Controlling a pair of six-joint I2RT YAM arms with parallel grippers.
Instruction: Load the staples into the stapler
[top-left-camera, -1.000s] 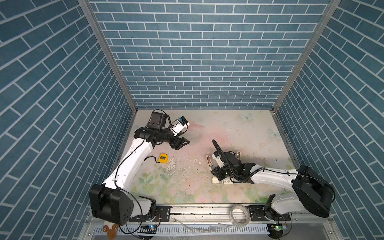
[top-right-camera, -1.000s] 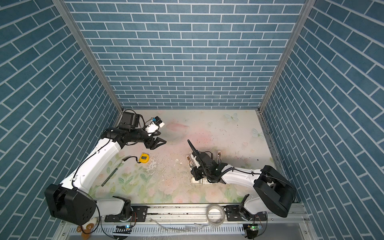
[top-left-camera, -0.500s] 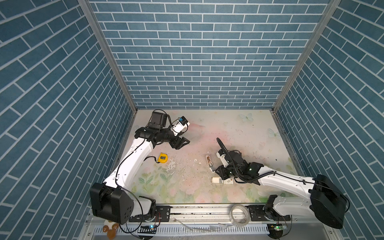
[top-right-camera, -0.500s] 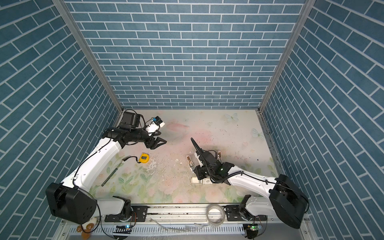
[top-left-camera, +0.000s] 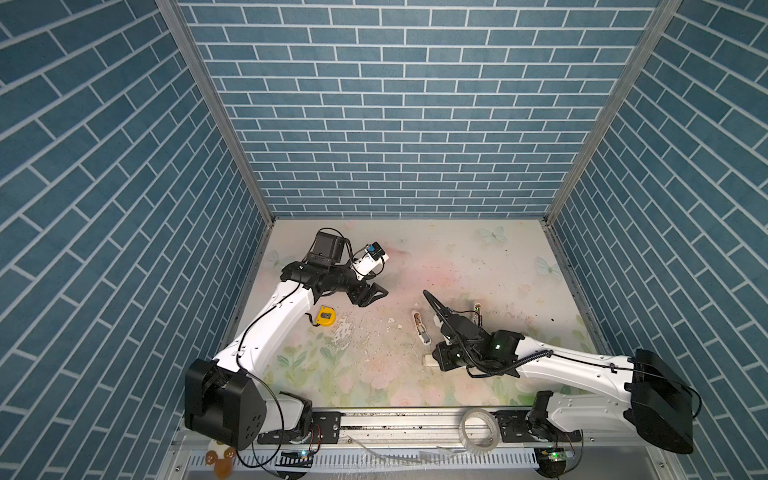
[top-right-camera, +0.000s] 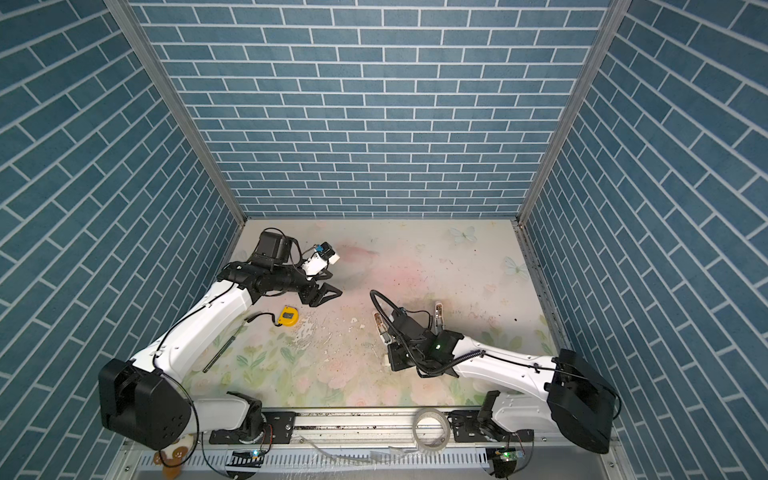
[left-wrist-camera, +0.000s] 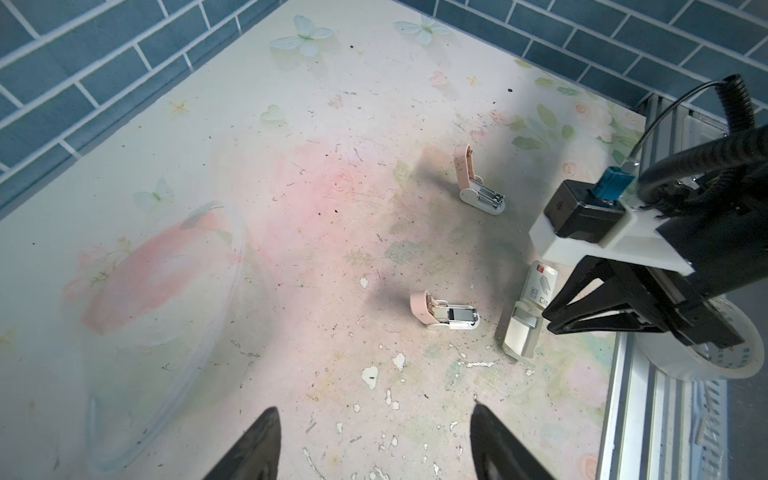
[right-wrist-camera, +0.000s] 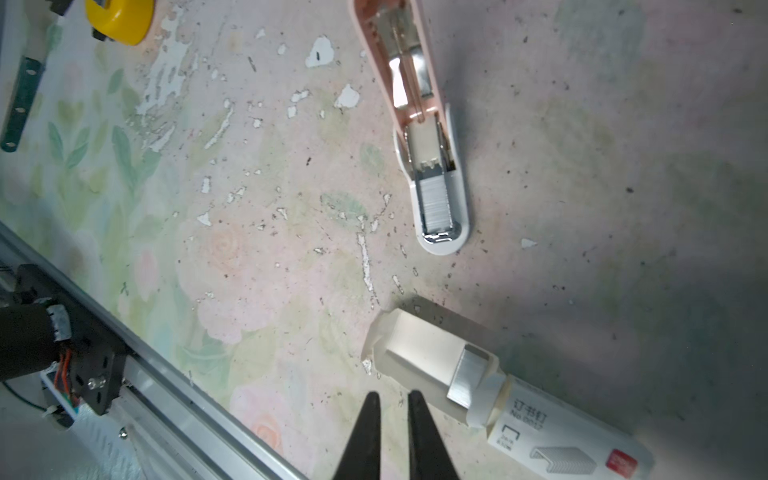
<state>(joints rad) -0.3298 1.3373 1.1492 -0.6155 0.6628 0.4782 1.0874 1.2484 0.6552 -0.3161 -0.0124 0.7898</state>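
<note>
Yellow tape measure (top-left-camera: 324, 316) on floral table (top-left-camera: 478, 257); clear tape roll (top-left-camera: 478, 430) on front rail.

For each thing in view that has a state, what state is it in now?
Near stapler: lid swung open, staples in its channel.
Far stapler: open, lid standing up.
Carton: tray slid out, one strip lying in it.
Left gripper: open, empty.
Right gripper: nearly shut, empty, beside the carton.
Tape measure: tape drawn in.
</note>
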